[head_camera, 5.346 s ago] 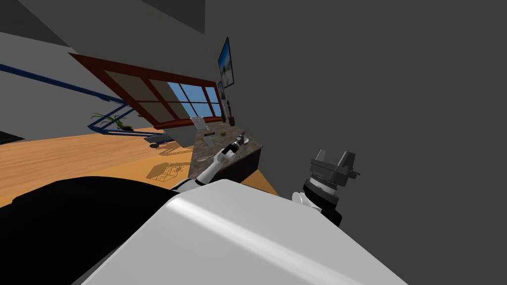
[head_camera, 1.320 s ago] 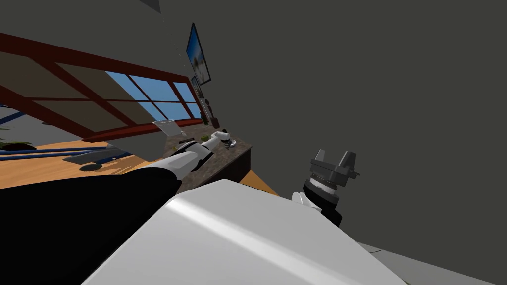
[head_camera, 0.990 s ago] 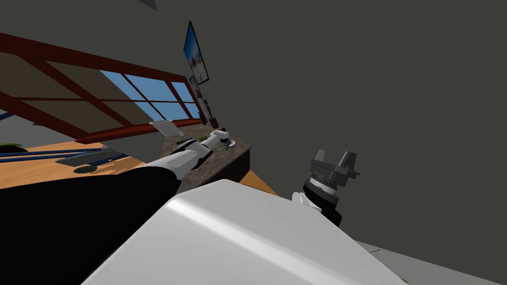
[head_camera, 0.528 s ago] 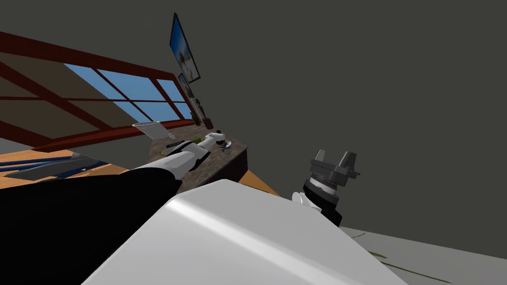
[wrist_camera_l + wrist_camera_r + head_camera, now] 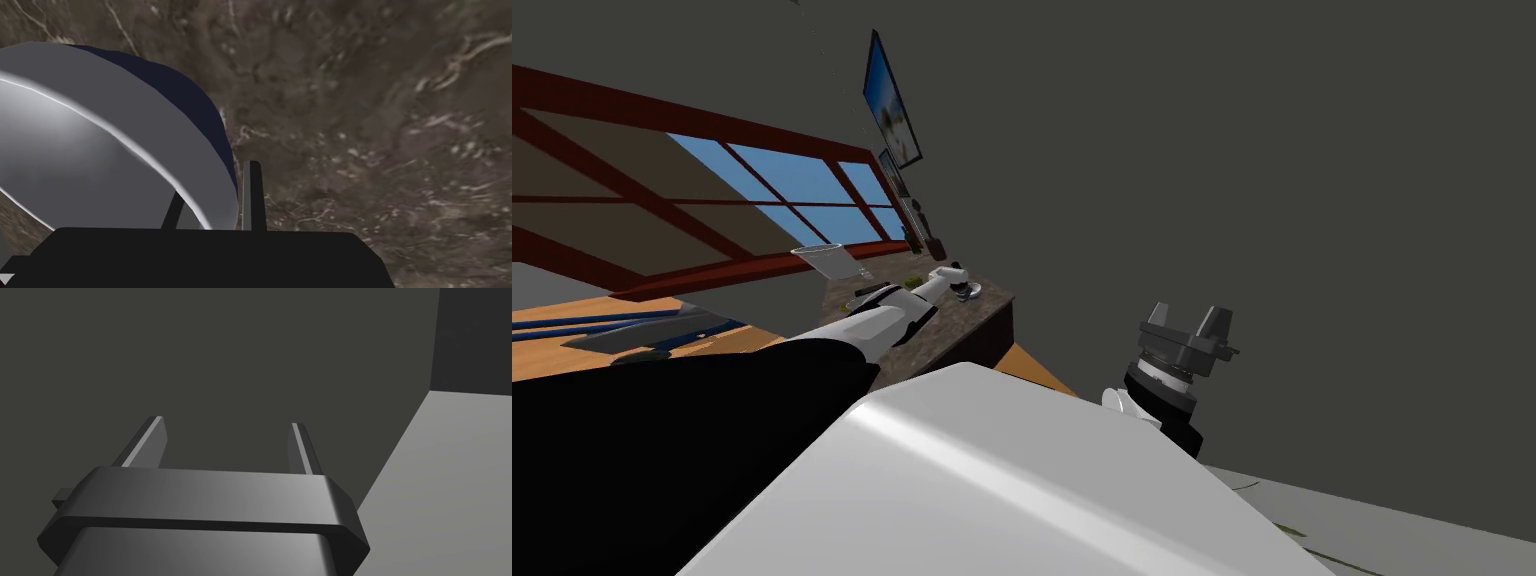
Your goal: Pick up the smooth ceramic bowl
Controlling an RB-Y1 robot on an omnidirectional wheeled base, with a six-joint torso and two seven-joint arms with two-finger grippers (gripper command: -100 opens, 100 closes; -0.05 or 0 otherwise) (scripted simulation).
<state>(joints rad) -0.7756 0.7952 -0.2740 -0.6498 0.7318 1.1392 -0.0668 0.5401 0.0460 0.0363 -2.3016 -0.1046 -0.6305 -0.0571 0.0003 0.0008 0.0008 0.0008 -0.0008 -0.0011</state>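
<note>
The bowl, pale grey inside and dark navy outside, rests on a dark marbled counter. My left gripper straddles its rim: one finger presses the outer wall and the other stands inside the bowl, so it is shut on the rim. In the head view my left arm reaches over the counter to the small bowl, with the left gripper right at it. My right gripper is raised beside my chest in front of a dark wall; its fingers stand wide apart with nothing between them.
On the same counter, farther along, stand a clear glass container, a black item, small green things and dark items by the wall. A red-framed window and a picture are beyond. The counter's near end drops to the wooden floor.
My head view has swung slightly. Since several seconds ago my left arm has reached farther along the counter to the bowl, and over the last second it has stayed there. The right arm has not moved.
</note>
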